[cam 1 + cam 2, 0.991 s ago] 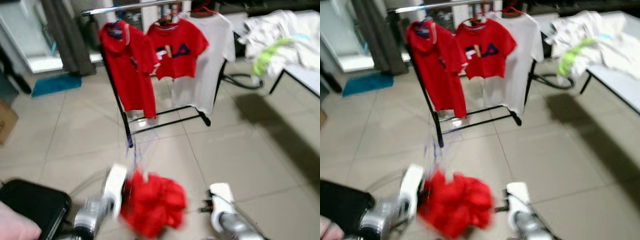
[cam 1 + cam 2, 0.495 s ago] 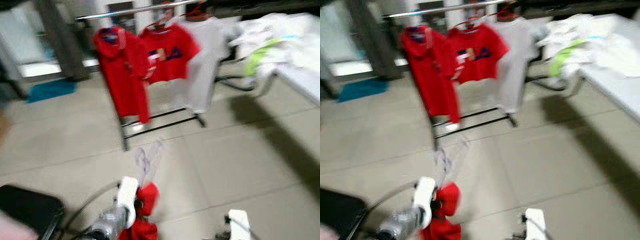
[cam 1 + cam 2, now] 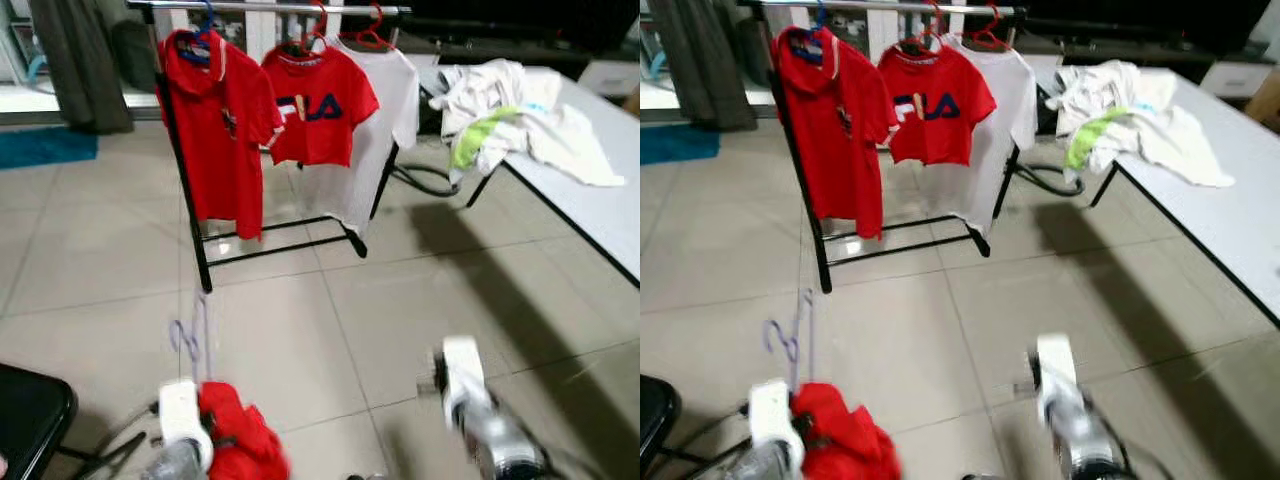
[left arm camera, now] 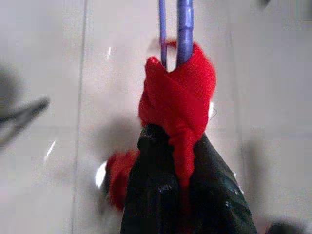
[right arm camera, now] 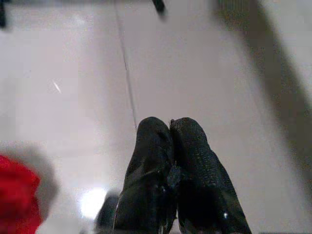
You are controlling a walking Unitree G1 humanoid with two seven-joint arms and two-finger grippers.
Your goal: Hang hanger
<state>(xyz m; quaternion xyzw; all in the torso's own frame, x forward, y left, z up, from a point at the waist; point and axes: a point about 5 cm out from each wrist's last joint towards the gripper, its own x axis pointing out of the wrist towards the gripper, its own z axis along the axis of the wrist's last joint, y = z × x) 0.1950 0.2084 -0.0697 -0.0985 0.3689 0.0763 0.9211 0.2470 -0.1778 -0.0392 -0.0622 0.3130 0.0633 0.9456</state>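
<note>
A purple hanger [image 3: 190, 335] carrying a bunched red garment [image 3: 238, 448] is in my left gripper [image 4: 178, 146], low at the left above the tiled floor. The black fingers are shut on the hanger's neck and the red cloth [image 4: 180, 102]. Its hook points toward the clothes rack [image 3: 270, 8] a few tiles ahead. On the rack's silver rail hang a red polo [image 3: 220, 120], a red FILA shirt [image 3: 315, 110] and a white shirt [image 3: 378, 120]. My right gripper [image 5: 169, 126] is shut and empty over bare floor, its arm [image 3: 462, 375] low at the right.
A white table [image 3: 600, 210] at the right holds a pile of pale clothes [image 3: 500, 100]. A black seat [image 3: 30, 420] sits at the lower left. A dark curtain [image 3: 80, 60] and a blue mat [image 3: 45, 145] lie behind the rack. Open tiles stretch between me and the rack.
The camera has shifted and the picture is sharp again. The red garment hangs lower beside my left gripper, and the right arm has risen further into view.
</note>
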